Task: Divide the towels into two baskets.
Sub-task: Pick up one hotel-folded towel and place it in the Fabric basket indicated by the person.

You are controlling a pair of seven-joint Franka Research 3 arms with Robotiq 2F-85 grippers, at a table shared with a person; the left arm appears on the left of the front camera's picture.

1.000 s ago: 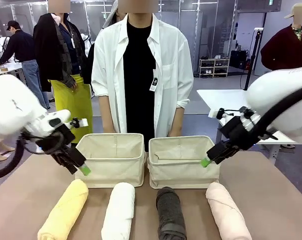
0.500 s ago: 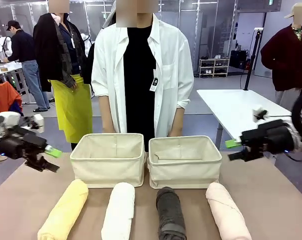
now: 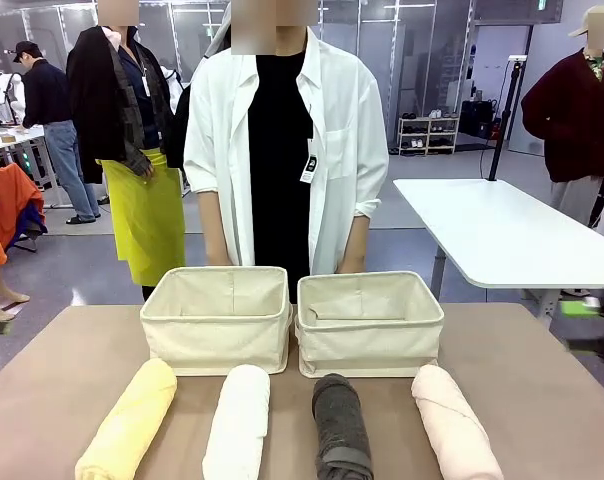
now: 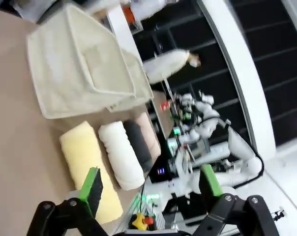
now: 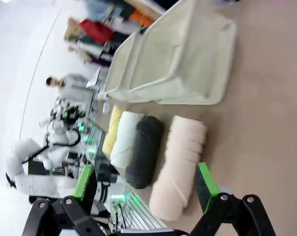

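Four rolled towels lie in a row along the table's near edge: yellow (image 3: 130, 420), white (image 3: 237, 420), dark grey (image 3: 340, 425) and pale pink (image 3: 454, 420). Behind them stand two cream baskets side by side, the left basket (image 3: 219, 340) and the right basket (image 3: 370, 345). My right gripper (image 3: 594, 325) is a blur at the far right edge, well away from the towels. In its wrist view the right gripper (image 5: 144, 189) is open, holding nothing, with the pink towel (image 5: 180, 167) nearest. My left gripper (image 4: 151, 187) is open too, at the far left edge, well away from the yellow towel (image 4: 84, 162).
A person in a white shirt (image 3: 282, 140) stands close behind the baskets, hands down. A white table (image 3: 492, 235) stands at the back right. Other people stand farther back. Bare brown tabletop (image 3: 52, 370) lies to either side of the baskets.
Both arms have swung outward from the baskets' front corners to the picture's left and right edges. The towels and baskets have not moved.
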